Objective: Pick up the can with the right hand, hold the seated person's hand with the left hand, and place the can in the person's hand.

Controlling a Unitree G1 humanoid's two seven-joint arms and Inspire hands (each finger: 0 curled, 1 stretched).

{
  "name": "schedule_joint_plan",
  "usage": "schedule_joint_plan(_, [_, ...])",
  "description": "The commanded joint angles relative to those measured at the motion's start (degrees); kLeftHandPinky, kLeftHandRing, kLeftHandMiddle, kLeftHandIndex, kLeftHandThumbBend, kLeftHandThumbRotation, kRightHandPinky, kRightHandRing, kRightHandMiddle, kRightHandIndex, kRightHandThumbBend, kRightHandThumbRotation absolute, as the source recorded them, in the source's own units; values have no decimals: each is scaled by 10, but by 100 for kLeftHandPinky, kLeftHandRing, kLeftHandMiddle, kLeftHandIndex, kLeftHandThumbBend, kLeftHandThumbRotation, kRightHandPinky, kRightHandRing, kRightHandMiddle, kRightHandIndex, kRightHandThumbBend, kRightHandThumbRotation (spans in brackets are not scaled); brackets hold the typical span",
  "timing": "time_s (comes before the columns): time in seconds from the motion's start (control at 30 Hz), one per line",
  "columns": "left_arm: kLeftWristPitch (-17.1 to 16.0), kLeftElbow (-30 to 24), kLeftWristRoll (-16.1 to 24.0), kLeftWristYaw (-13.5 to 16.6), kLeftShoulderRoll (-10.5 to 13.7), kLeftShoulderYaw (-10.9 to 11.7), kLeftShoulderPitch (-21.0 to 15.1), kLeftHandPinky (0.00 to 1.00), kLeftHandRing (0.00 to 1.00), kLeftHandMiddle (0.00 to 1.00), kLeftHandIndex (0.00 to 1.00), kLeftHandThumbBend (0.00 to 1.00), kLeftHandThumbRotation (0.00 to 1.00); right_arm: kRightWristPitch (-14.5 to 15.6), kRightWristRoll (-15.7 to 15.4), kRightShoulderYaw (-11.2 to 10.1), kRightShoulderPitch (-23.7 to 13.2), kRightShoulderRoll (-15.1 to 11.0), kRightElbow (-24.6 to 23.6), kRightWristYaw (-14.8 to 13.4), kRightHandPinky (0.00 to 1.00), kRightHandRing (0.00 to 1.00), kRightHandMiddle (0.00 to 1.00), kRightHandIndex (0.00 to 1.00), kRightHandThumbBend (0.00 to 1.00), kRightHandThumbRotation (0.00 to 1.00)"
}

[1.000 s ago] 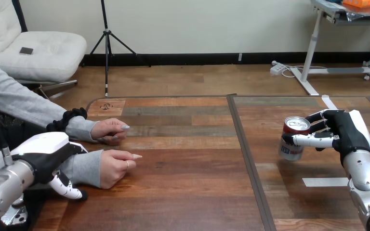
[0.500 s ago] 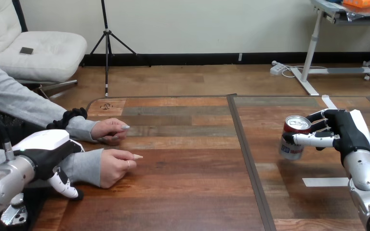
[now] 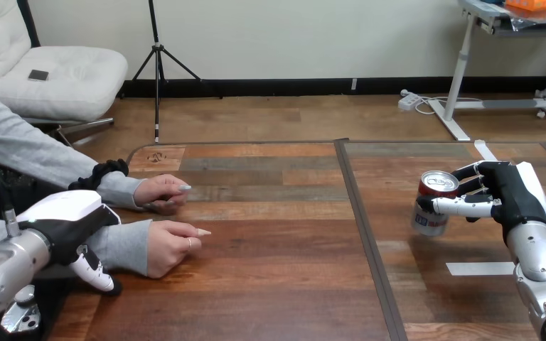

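A red-and-white can (image 3: pixel 434 204) stands upright at the table's right, and my right hand (image 3: pixel 506 197) is shut on it, thumb across the front and fingers round the far side. Whether its base touches the wood I cannot tell. The person's nearer hand (image 3: pixel 173 246) rests loosely closed on the table at the left, one finger pointing right. My left hand (image 3: pixel 64 226) lies over the grey sleeve at that wrist. The person's farther hand (image 3: pixel 161 192) is a loose fist just behind.
A dark seam (image 3: pixel 365 234) runs front to back through the wooden table (image 3: pixel 270 270), between the can and the person's hands. A strip of white tape (image 3: pixel 480 268) lies near my right forearm. A black hair tie (image 3: pixel 103 172) circles the farther sleeve.
My left hand has closed somewhat over the person's sleeve. The right hand, the can and the person's hands have stayed still.
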Motion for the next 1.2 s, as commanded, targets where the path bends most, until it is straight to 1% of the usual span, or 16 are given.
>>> schedule_joint_plan(0.0, [-4, 9, 11, 22, 16, -9, -13, 35, 43, 50, 48, 75, 0, -23, 6, -4, -33, -11, -22, -7, 37, 42, 46, 47, 78, 0])
schedule_joint_plan(0.17, [0, 12, 22, 38, 15, -11, -13, 31, 38, 46, 46, 74, 0, -23, 6, -5, -33, -11, -22, -6, 38, 42, 46, 47, 77, 0])
schedule_joint_plan(0.3, [1, 6, 26, 57, 15, -10, -9, 29, 37, 45, 46, 74, 0, -23, 5, -3, -34, -11, -22, -7, 38, 42, 46, 47, 78, 0])
schedule_joint_plan(0.4, [3, 6, 29, 68, 15, -10, -8, 29, 38, 46, 46, 76, 0, -20, 6, -4, -34, -10, -22, -5, 38, 42, 46, 47, 78, 0])
schedule_joint_plan(0.57, [5, 5, 32, 78, 16, -11, -9, 31, 39, 47, 49, 77, 0, -19, 9, -6, -35, -9, -21, -1, 38, 41, 46, 47, 78, 0])
schedule_joint_plan(0.67, [4, 3, 30, 81, 18, -10, -9, 32, 40, 48, 50, 77, 0, -21, 7, -5, -35, -10, -21, -1, 37, 41, 46, 47, 78, 0])
schedule_joint_plan(0.83, [-6, -2, 27, 99, 21, -5, -4, 32, 40, 48, 50, 79, 0, -22, 6, -4, -35, -11, -19, -1, 36, 40, 46, 47, 77, 0])
schedule_joint_plan(0.97, [-9, -6, 18, 100, 22, 1, -2, 31, 39, 47, 50, 80, 0, -22, 4, -2, -36, -11, -19, -3, 37, 41, 46, 47, 77, 0])
schedule_joint_plan(1.17, [-10, -14, 0, 92, 23, 10, 0, 27, 35, 43, 50, 79, 0, -20, 1, 0, -37, -12, -18, -3, 38, 41, 46, 47, 77, 0])
